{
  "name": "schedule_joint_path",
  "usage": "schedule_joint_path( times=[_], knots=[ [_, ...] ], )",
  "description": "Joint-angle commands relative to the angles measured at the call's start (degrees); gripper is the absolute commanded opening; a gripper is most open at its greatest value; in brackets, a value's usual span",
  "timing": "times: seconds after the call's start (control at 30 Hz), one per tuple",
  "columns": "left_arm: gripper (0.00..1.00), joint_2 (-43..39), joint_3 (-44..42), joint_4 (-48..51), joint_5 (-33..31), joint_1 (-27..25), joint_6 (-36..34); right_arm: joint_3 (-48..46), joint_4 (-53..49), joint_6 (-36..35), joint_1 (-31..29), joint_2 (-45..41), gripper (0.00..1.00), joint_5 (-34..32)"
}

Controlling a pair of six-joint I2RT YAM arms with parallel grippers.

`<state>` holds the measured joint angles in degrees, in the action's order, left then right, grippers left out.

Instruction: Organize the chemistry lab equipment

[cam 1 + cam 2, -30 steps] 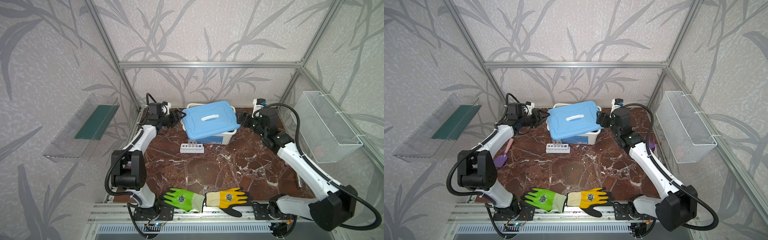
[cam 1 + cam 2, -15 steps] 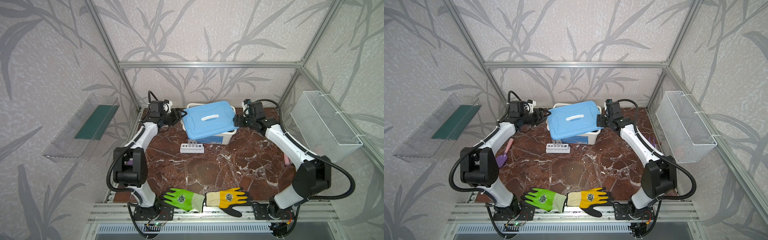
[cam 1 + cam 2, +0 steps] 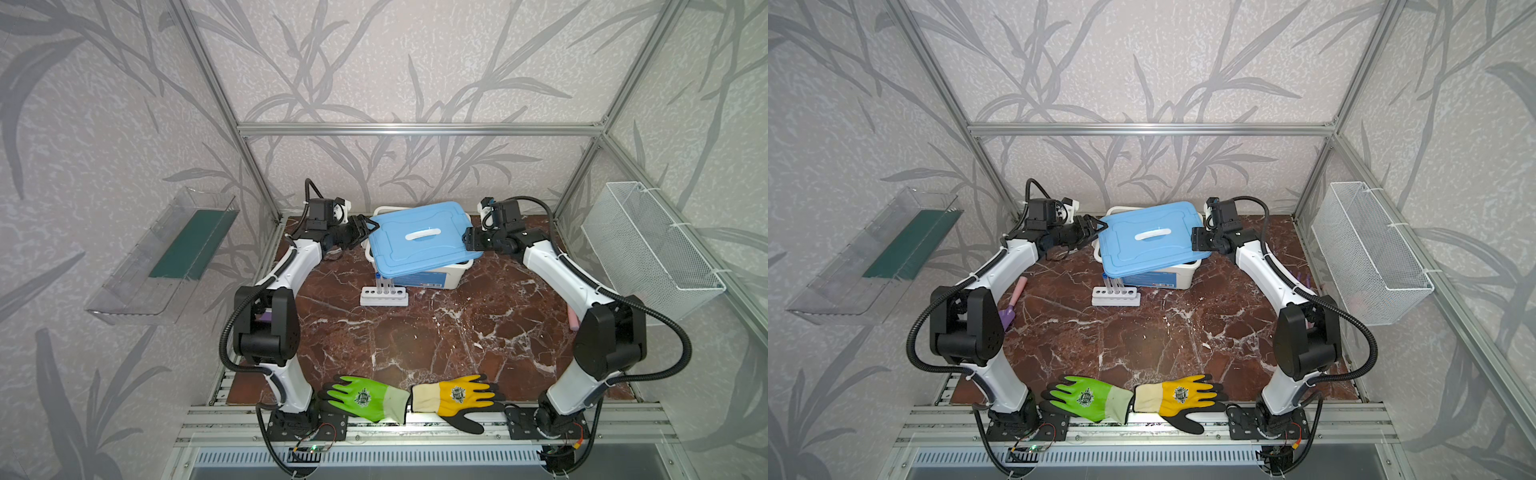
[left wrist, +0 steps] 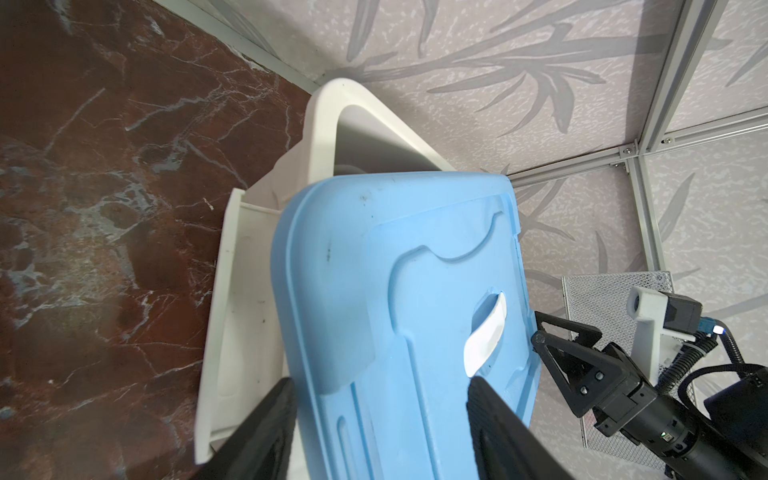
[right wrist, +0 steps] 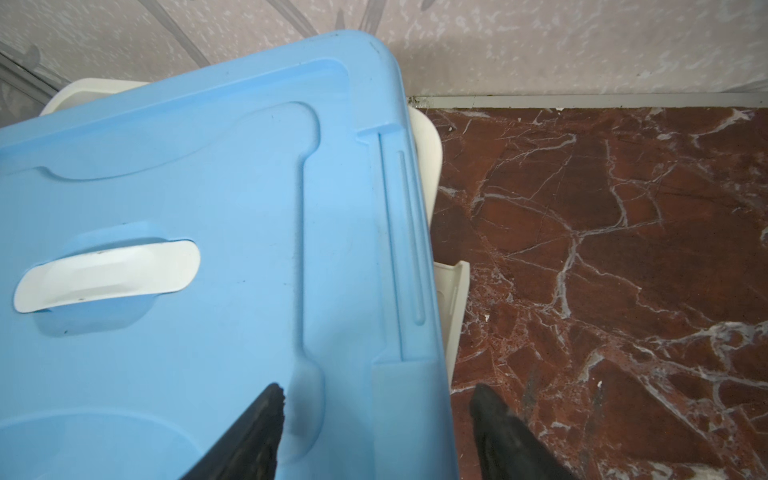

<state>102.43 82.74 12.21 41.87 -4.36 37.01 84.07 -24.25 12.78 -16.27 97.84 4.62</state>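
Observation:
A white box at the back carries a blue lid lying askew, with part of the box's rim uncovered. My left gripper is open at the lid's left edge, which lies between its fingers. Across the lid, my right gripper is open astride the right edge. Whether either touches the lid I cannot tell. A white six-hole rack with clear test tubes stands just in front of the box. The other lab equipment is out of view.
A green glove and a yellow glove lie at the front edge. A purple-and-pink trowel lies by the left arm. A wire basket hangs on the right wall, a clear shelf on the left wall.
The right arm has come down and its gripper has moved left onto the lid's right edge, jaws narrowing. The left gripper has barely shifted at the lid's left edge.

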Motion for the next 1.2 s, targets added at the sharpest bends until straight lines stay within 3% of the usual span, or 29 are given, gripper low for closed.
schedule_joint_path(
  times=[0.0,0.43,1.17],
  knots=[
    [0.65,0.98,2.63,0.77,-0.37,-0.36,-1.06,1.33,0.36,-0.04,0.36,1.29,0.69,1.39],
    [0.65,5.11,7.53,0.99,0.41,-0.33,-1.27,-1.91,2.10,4.65,0.45,-0.55,0.57,3.35],
    [0.65,8.15,12.36,0.15,1.73,0.21,-0.87,-4.80,3.01,7.41,-2.56,-5.35,0.50,3.21]
  ],
)
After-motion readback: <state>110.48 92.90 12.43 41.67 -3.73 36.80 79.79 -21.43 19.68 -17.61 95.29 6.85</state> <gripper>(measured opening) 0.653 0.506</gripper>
